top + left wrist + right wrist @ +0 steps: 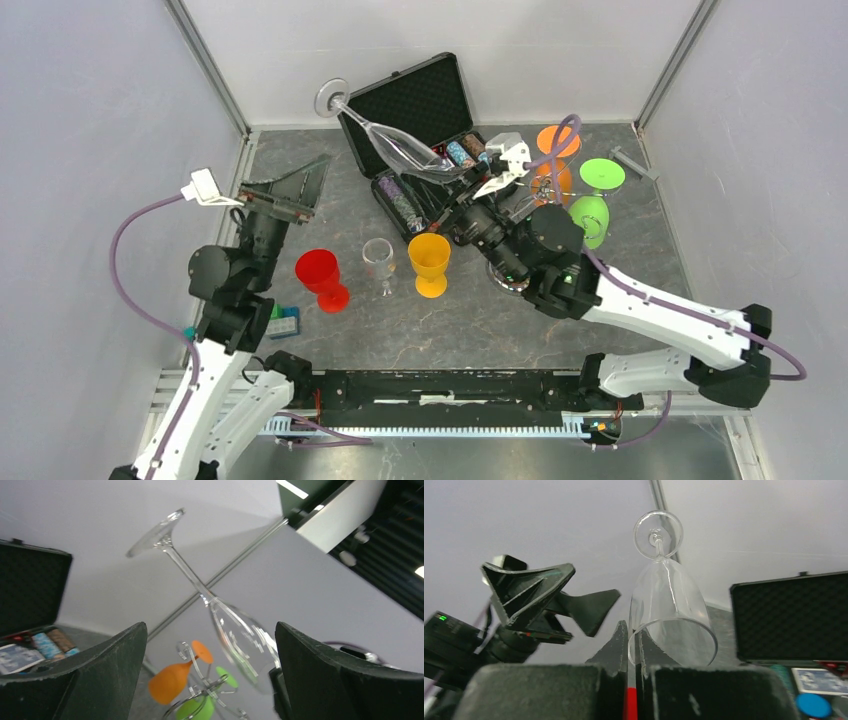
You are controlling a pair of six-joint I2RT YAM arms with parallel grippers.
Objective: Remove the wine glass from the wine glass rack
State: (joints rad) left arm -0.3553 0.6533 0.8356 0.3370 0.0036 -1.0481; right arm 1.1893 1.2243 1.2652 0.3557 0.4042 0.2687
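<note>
My right gripper (pixel 468 178) is shut on the rim of a clear wine glass (pixel 405 150) and holds it in the air, tilted, with its foot toward the back left. In the right wrist view the fingers (pixel 620 639) pinch the glass wall (pixel 671 600). The chrome wine glass rack (pixel 548 186) stands just right of that gripper, with orange (pixel 553 140) and green (pixel 602 175) glasses hanging on it. My left gripper (pixel 297 190) is open and empty at the left, apart from the glass. Its wrist view shows the glass (pixel 235 630) and the rack (pixel 210 687) between its jaws, far off.
An open black chip case (pixel 415 110) lies at the back, under the held glass. A red glass (pixel 320 275), a small clear glass (pixel 378 258) and a yellow glass (pixel 430 260) stand in a row mid-table. A small blue-green item (pixel 283 322) lies near the left arm.
</note>
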